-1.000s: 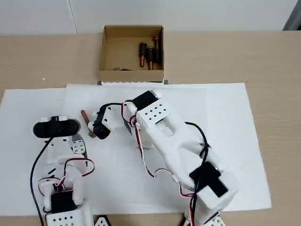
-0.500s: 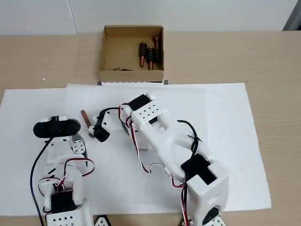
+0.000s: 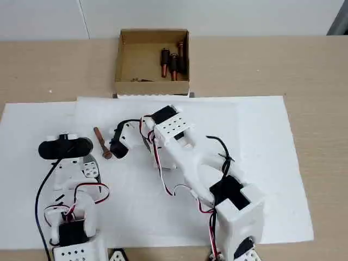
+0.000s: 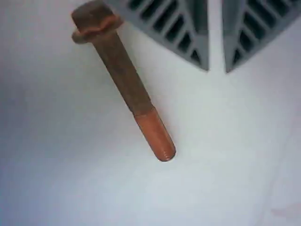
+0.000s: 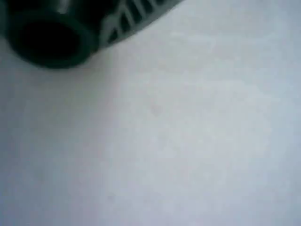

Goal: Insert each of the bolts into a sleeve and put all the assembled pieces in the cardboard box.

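Bolt (image 3: 101, 142): one loose piece, lying flat on the white paper sheet (image 3: 261, 141), between the two arms. In the left wrist view the bolt (image 4: 124, 82) has a flanged head, a dull brown shank and a brighter copper threaded tip. It touches neither gripper.

Sleeve (image 3: 118, 149): black and cylindrical, pinched in the right gripper (image 3: 120, 142) well to the right of the bolt and low over the paper. In the right wrist view the sleeve (image 5: 47, 35) shows its open bore, with a grey ribbed finger (image 5: 131, 19) against it.

Left gripper (image 4: 216, 69): grey ribbed fingers drawn nearly together with only a thin slit between them, holding nothing. It hangs over the paper near the bolt's head.

Cardboard box (image 3: 152, 87): open-topped and brown, on the wooden table (image 3: 304, 65) at the far edge of the paper, well apart from the bolt.

Assembled pieces (image 3: 173, 61): copper bolts in black sleeves, grouped against the right-hand wall inside the box. The exact count cannot be told.

Paper sheet: white, overlapping pieces covering the table in front of both arm bases.
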Robot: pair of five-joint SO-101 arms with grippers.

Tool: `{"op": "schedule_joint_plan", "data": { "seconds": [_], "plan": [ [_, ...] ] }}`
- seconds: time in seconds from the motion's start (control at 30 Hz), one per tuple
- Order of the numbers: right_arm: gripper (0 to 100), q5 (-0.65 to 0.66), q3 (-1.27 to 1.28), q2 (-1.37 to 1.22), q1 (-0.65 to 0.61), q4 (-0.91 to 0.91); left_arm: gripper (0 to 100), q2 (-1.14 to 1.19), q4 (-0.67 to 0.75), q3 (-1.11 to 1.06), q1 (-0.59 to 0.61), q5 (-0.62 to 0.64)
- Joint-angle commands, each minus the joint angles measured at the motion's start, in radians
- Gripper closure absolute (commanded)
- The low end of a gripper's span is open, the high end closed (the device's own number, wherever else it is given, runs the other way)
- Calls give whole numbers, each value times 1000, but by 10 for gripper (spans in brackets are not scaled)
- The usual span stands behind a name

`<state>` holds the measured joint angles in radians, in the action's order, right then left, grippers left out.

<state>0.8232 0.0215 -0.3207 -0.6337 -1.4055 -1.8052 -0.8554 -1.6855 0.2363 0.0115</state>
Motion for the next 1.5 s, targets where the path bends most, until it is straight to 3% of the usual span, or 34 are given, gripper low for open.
{"op": "schedule_joint_plan", "data": {
  "seconds": [0.0, 0.33, 0.6, 0.83, 0.97, 1.3, 1.47],
  "plan": [
    [988, -58, -41, 105, 53, -61, 993, -12, 18, 5, -21, 2],
    [988, -235, -55, 348, 236, -168, 993, -11, 17, 28, -77, 2],
    [988, -298, -32, 579, 369, -289, 992, -9, -163, 240, -92, -51],
    [988, -298, 149, 782, 444, -289, 992, 25, -207, 268, -91, -97],
    [988, -293, 270, 895, 489, -288, 992, 192, -193, 337, -94, -95],
    [991, -308, 443, 1099, 522, -288, 992, 898, -158, 751, -89, -89],
    [991, -466, 496, 1191, 532, -288, 992, 1125, -203, 944, -89, -6]
  ]
}}
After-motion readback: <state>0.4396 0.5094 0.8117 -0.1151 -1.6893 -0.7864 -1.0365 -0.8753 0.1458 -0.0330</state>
